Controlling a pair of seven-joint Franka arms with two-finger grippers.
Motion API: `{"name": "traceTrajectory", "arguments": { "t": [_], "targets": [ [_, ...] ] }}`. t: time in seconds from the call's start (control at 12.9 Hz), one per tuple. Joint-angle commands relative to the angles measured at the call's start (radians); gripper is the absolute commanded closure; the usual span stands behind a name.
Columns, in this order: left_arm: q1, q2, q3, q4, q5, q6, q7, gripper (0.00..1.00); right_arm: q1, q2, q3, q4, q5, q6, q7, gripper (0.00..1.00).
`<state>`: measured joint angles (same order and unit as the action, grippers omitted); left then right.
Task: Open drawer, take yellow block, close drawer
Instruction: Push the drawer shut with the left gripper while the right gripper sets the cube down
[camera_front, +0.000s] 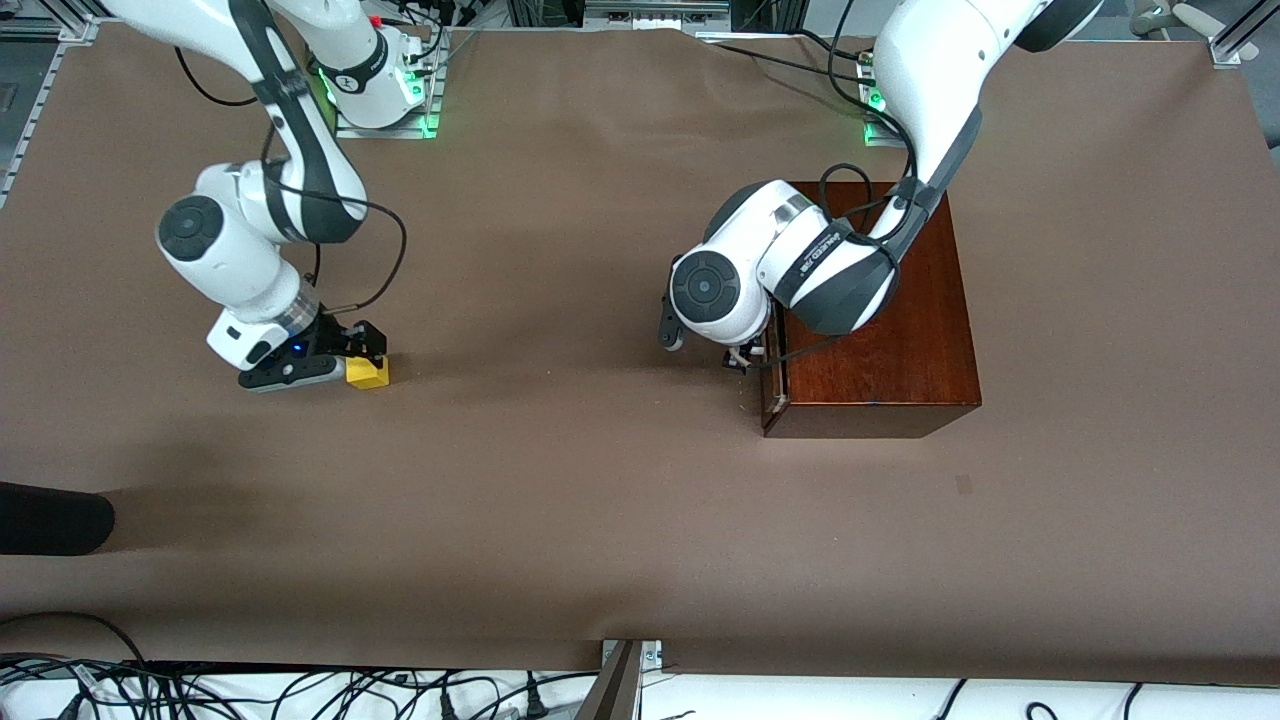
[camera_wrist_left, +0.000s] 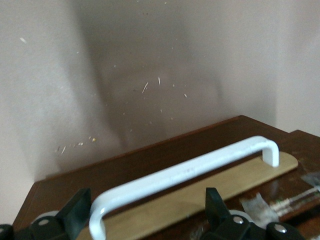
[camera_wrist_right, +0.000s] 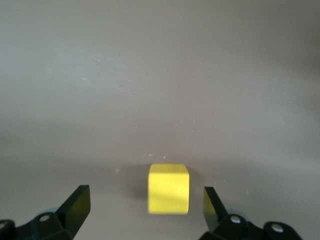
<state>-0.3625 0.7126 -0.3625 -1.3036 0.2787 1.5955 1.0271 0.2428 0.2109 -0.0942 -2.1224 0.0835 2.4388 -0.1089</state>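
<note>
The yellow block (camera_front: 368, 373) rests on the brown table toward the right arm's end. My right gripper (camera_front: 365, 360) is well above it and open; in the right wrist view the yellow block (camera_wrist_right: 168, 189) appears between the spread fingers of the right gripper (camera_wrist_right: 145, 198), touching neither. The mahogany box (camera_front: 880, 330) stands toward the left arm's end. Its drawer front (camera_front: 773, 385) looks close to flush with the box. My left gripper (camera_wrist_left: 147, 200) is open in front of the drawer, its fingers near the white handle (camera_wrist_left: 200, 165) without gripping it. The left wrist hides the handle in the front view.
A dark rounded object (camera_front: 50, 520) lies at the table's edge at the right arm's end, nearer the front camera. Cables run along the front edge (camera_front: 300, 690).
</note>
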Motion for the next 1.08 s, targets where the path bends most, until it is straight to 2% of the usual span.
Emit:
{"name": "traceTrajectory", "arguments": {
  "t": [0.0, 0.31, 0.54, 0.7, 1.01],
  "targets": [
    [0.027, -0.064, -0.003, -0.04, 0.019, -0.058, 0.011, 0.0, -0.028, -0.065, 0.024, 0.134, -0.013, -0.24, 0.009, 0.0],
    [0.028, -0.058, 0.0, -0.045, 0.019, -0.06, -0.05, 0.0, -0.03, -0.111, 0.013, 0.379, -0.021, -0.606, 0.003, 0.0],
    [0.024, -0.056, 0.0, -0.048, 0.019, -0.061, -0.142, 0.0, -0.03, -0.129, -0.002, 0.527, -0.047, -0.8, -0.009, 0.0],
    [0.025, -0.056, -0.001, -0.046, 0.019, -0.071, -0.159, 0.0, -0.028, -0.154, -0.016, 0.553, -0.05, -0.845, -0.052, 0.0],
    [0.02, -0.073, -0.013, -0.031, 0.01, -0.072, -0.232, 0.0, -0.026, -0.179, -0.047, 0.55, -0.057, -0.85, -0.094, 0.0]
  ]
}}
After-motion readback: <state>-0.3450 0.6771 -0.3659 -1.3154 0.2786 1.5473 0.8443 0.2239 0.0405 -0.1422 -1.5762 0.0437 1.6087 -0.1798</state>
